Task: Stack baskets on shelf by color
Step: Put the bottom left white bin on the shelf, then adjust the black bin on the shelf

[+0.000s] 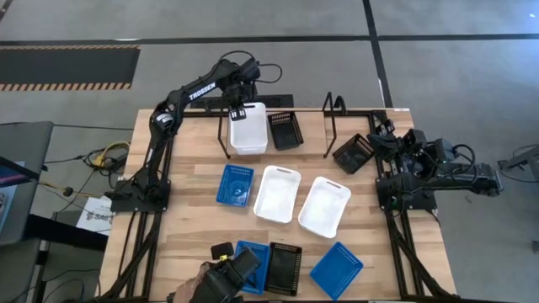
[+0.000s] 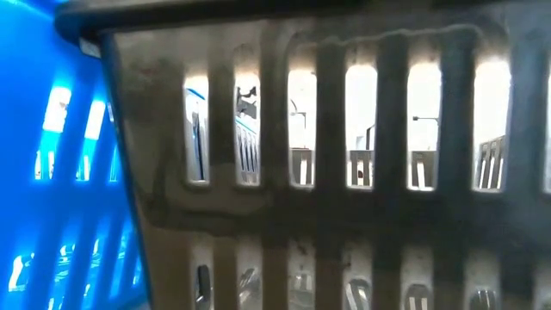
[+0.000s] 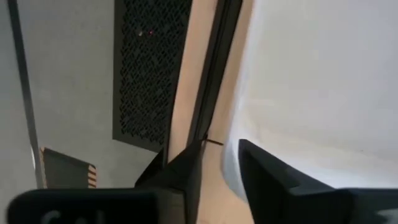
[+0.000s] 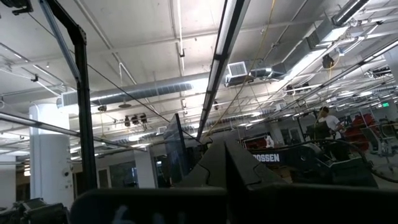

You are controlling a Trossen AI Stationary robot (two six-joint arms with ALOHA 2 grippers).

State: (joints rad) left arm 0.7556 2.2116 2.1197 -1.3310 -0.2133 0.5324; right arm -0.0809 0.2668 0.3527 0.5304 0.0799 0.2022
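In the high view my left gripper (image 1: pixel 238 112) is at the far left corner of a white basket (image 1: pixel 249 129) that sits in the left bay of the black shelf (image 1: pixel 335 109). A black basket (image 1: pixel 284 130) lies in the bay beside it. Another black basket (image 1: pixel 354 153) lies tilted by the shelf's right divider. My right gripper (image 1: pixel 381 140) hovers just right of it, shut and touching nothing. Its fingers (image 4: pixel 225 163) point up at the ceiling. On the table lie two white baskets (image 1: pixel 277 194) (image 1: pixel 325 206) and a blue basket (image 1: pixel 235 185). My left gripper is opening on the white basket's rim (image 3: pixel 232 167) at its far left corner. One finger (image 3: pixel 267 180) is inside the basket and the other finger (image 3: pixel 183 177) is outside, coming from above. The basket rests in the shelf's bay.
Near the table's near edge lie a blue basket (image 1: pixel 251 261), a black basket (image 1: pixel 283 268) and another blue basket (image 1: pixel 337 269). A black basket wall (image 2: pixel 344 155) and a blue one (image 2: pixel 60 155) fill the low view. A dark object (image 1: pixel 221 278) sits at the near edge.
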